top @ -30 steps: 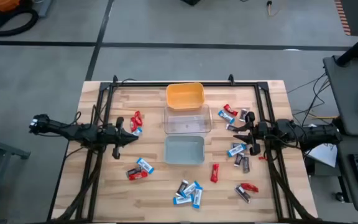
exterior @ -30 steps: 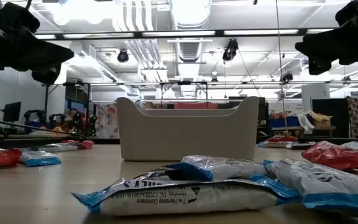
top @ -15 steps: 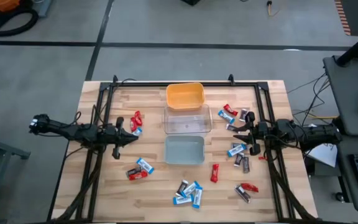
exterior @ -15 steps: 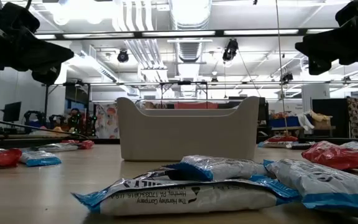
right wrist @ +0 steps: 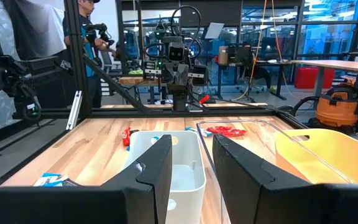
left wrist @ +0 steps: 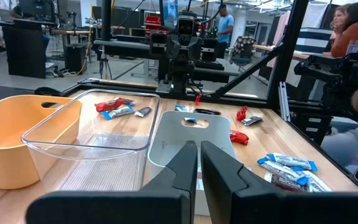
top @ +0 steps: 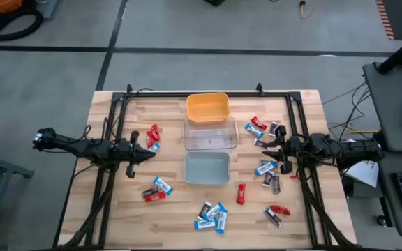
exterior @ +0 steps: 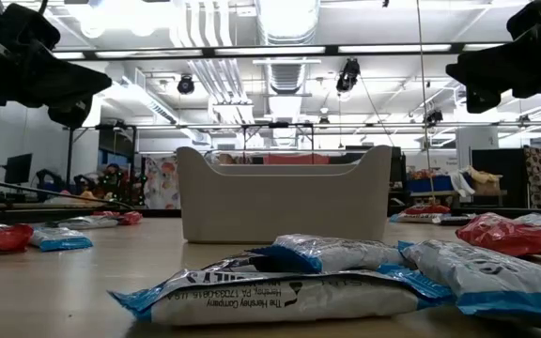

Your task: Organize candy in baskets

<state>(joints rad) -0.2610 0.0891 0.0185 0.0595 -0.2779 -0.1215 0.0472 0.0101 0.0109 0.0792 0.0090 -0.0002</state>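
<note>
Hovering with my left gripper (top: 150, 152) pinched shut, empty; red candy (top: 152, 134) sits just beside its tips. Baskets (top: 207, 167) lie ahead, between both grippers. My right gripper (top: 264, 151) stands part open, empty; blue candy (top: 265, 168) lies just beside it, long axis roughly along my fingers. Right arm's nearer most candy.

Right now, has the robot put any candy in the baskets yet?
Not yet. The orange basket, clear basket and grey basket look empty. Neither the left hand nor the right hand holds anything. All the candy still lies on the table.
</note>
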